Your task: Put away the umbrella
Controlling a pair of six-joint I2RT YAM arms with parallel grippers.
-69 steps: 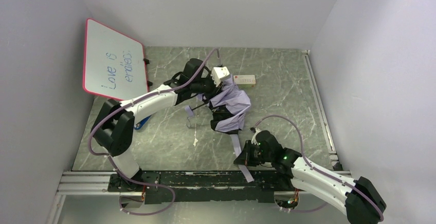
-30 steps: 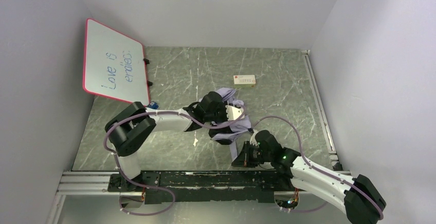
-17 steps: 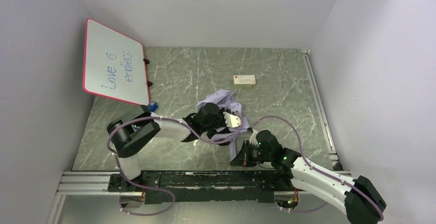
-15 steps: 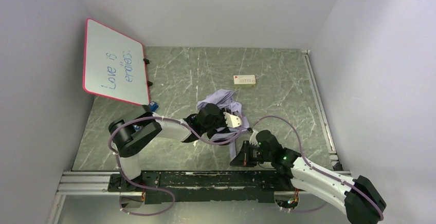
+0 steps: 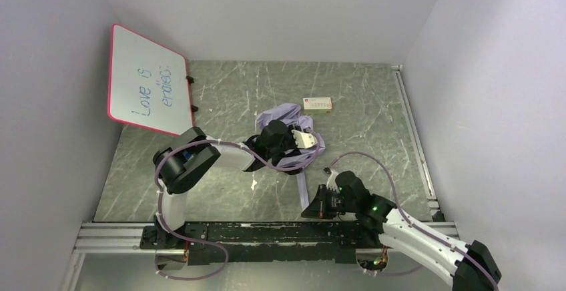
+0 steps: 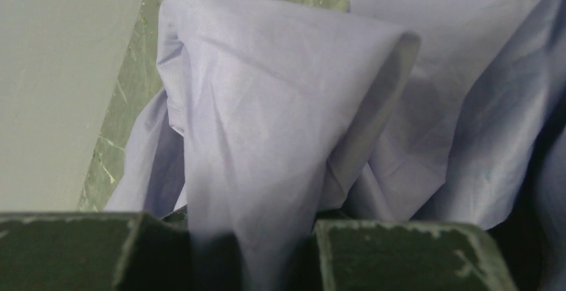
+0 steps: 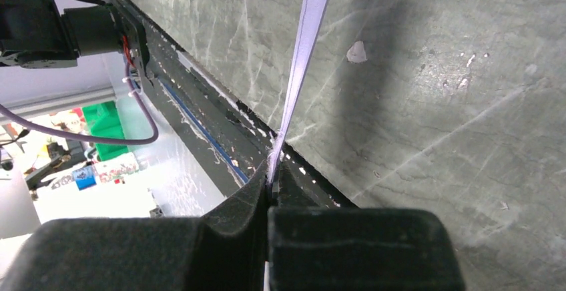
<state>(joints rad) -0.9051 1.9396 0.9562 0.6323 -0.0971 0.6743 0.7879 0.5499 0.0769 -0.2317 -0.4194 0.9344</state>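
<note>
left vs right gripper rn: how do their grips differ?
Left gripper pinches a thick fold of umbrella fabric, jaws slightly apart; right gripper is fully closed on the thin flat strap. Left sits further out; right is by the near rail. Both hold lavender umbrella parts.

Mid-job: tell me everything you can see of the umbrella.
The umbrella is a crumpled heap of thin lavender fabric, collapsed but not wrapped, bunched on the green marbled table near a small box. The left gripper pinches a fold of it. A flat lavender strap runs taut from it into the shut right gripper near the table's front edge. Shaft and handle are hidden.
</note>
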